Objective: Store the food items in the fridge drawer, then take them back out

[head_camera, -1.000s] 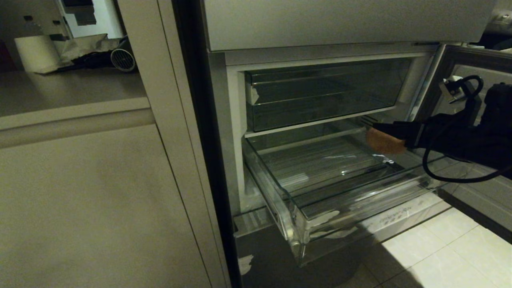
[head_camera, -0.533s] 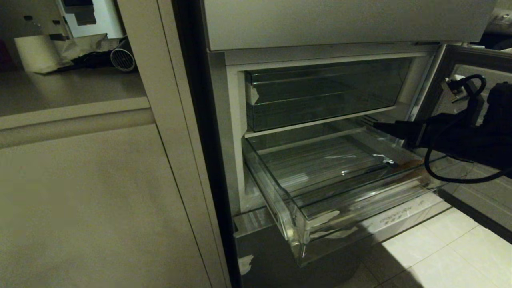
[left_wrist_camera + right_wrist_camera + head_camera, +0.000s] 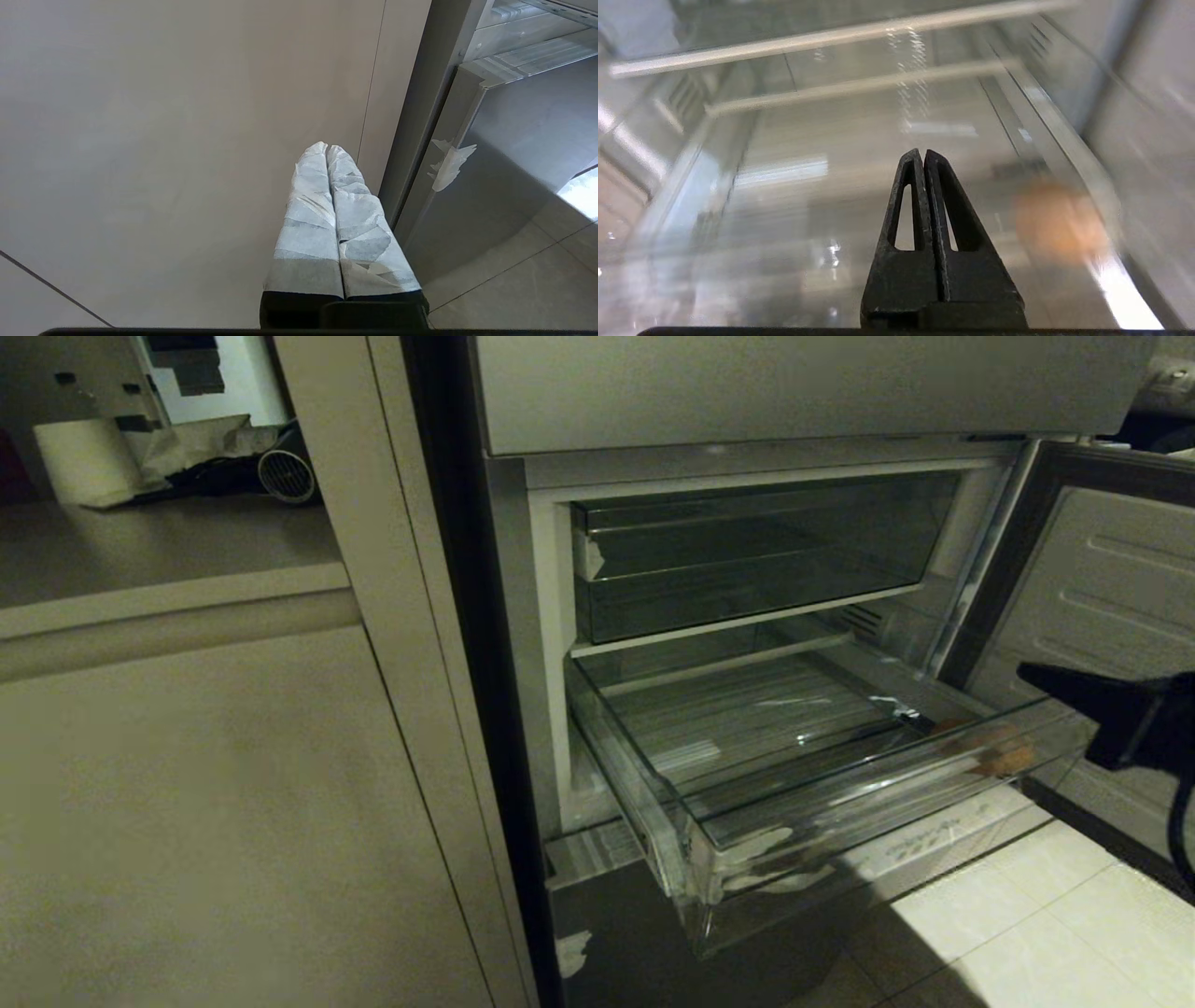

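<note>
The fridge drawer (image 3: 822, 845) stands pulled out of the grey steel fridge, its ribbed floor showing through the clear walls. One food item (image 3: 997, 753), a small orange-brown lump, lies inside near the drawer's front right corner. My right gripper (image 3: 1030, 674) is shut and empty, just right of the drawer and above its rim. In the right wrist view the black fingertips (image 3: 923, 153) meet over the drawer floor (image 3: 808, 154), with the food item (image 3: 1059, 221) blurred to one side. My left gripper (image 3: 327, 148), wrapped in pale tape, is shut and idle beside the cabinet panel.
A taller clear drawer (image 3: 747, 560) sits closed above the drawer. The open fridge door (image 3: 1102, 579) stands behind my right arm. A beige cabinet panel (image 3: 233, 803) fills the left, with a paper roll (image 3: 84, 457) on the counter. Pale floor tiles (image 3: 1027, 933) lie below.
My right gripper let go of the food item, which dropped into the drawer's front right corner. The gripper then shut and drew back to the right.
</note>
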Controlling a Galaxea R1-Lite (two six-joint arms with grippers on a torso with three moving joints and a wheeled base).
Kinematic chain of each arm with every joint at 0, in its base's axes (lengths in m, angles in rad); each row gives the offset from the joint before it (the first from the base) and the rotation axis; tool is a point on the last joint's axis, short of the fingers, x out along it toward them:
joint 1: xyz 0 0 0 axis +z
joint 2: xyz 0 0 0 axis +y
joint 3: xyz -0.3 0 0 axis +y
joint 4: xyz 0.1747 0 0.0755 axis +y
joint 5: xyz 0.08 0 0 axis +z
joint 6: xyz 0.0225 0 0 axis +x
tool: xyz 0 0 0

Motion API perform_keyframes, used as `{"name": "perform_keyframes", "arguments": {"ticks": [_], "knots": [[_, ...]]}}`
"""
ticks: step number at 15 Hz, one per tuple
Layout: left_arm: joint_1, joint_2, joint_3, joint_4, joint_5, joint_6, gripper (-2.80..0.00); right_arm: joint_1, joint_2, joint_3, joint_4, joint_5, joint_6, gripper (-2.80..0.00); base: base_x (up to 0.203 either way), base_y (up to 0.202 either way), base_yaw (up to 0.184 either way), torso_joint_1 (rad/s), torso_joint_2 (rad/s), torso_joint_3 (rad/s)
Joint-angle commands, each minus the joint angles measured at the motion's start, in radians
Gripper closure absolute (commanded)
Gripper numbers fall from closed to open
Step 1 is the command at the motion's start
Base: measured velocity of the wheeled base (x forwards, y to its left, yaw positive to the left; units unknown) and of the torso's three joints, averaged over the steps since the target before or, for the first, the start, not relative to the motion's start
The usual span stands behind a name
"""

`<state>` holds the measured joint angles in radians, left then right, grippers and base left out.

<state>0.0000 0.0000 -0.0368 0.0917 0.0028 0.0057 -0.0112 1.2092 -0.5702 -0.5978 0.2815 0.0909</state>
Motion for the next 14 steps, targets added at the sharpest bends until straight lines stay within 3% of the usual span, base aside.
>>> {"name": "perform_keyframes", "arguments": {"ticks": [1,7,11,14], "knots": [[0.000,0.000,0.000,0.000,0.000,0.000,0.00,-0.017,-0.289,0.136,0.039,-0.015,0.002,0.00,0.000,0.000,0.000,0.000,0.00,0.000],[0.000,0.000,0.000,0.000,0.000,0.000,0.00,-0.087,-0.723,0.314,0.456,-0.106,-0.048,0.00,0.000,0.000,0.000,0.000,0.00,0.000],[0.000,0.002,0.000,0.000,0.000,0.000,0.00,-0.091,-0.911,0.545,0.498,-0.234,-0.243,0.00,0.000,0.000,0.000,0.000,0.00,0.000],[0.000,0.000,0.000,0.000,0.000,-0.001,0.00,-0.092,-0.930,0.601,0.526,-0.249,-0.211,0.00,0.000,0.000,0.000,0.000,0.00,0.000]]}}
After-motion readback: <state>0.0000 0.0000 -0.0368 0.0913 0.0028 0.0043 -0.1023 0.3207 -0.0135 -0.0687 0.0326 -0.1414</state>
